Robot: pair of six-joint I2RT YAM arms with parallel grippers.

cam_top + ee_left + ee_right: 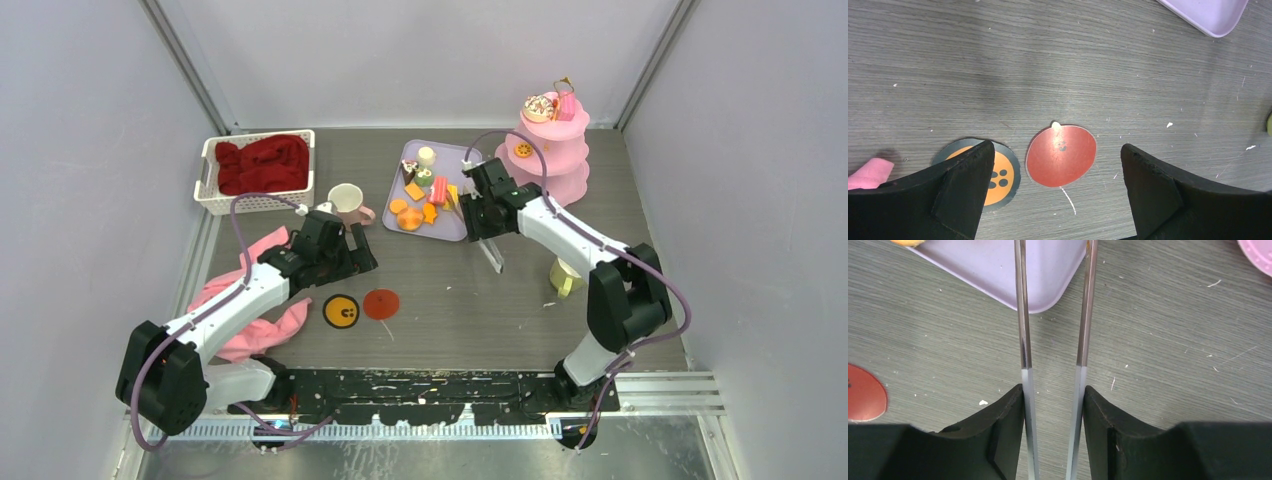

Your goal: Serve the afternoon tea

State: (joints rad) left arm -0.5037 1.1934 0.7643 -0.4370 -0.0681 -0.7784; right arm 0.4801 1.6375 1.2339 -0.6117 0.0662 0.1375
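Note:
Several toy cakes and fruit pieces [420, 195] lie on a lavender tray [455, 228]. A donut [540, 106] and an orange piece [523, 150] sit on a pink tiered stand [560, 165]. One cream mug [346, 200] stands upright left of the tray. Another mug [565, 276] is by the right arm. My right gripper [472, 215] is shut on the metal tweezers [1023, 315], which point over the tray's near corner [1043, 275]; their tips are by the yellow piece. My left gripper [358, 255] is open and empty above a red coaster [1061, 155].
An orange coaster [1000, 175] lies beside the red one [380, 303]. A pink cloth [250, 300] lies under the left arm. A white basket [208, 190] with a red cloth [262, 163] stands at the back left. Grey walls close in on three sides.

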